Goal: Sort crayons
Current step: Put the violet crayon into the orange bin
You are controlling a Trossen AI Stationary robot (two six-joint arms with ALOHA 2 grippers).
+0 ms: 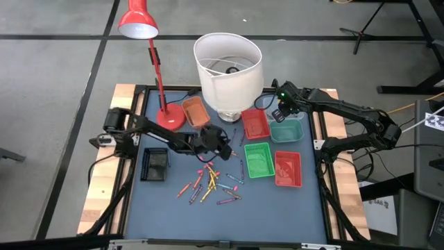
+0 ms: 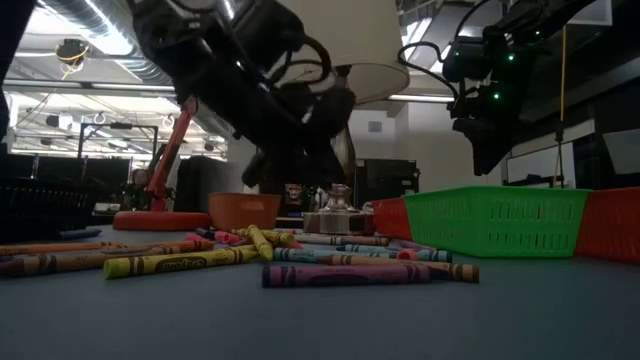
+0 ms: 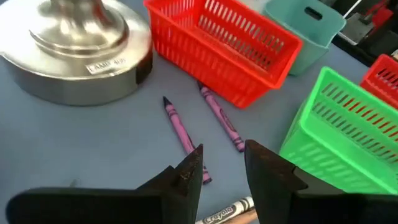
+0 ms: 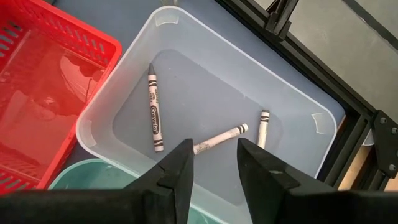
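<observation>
Several crayons (image 1: 211, 184) in mixed colours lie loose on the blue mat, near the middle front. My left gripper (image 1: 220, 142) stands open low over the mat just beyond that pile. Two purple crayons (image 3: 180, 132) lie ahead of its fingers beside a red tray (image 3: 217, 43), and a white crayon (image 3: 227, 214) lies on the mat under them. My right gripper (image 1: 281, 114) hangs open above a clear bin (image 4: 292, 106) at the back right. Three white crayons (image 4: 153, 106) lie in that bin.
A metal lamp base (image 3: 74, 56) under a white shade (image 1: 227, 66) stands at the back centre, and a red desk lamp (image 1: 166, 117) stands to its left. Green (image 1: 259, 160), red (image 1: 288, 169), teal (image 1: 286, 130), orange (image 1: 194, 110) and black (image 1: 155, 165) trays ring the pile.
</observation>
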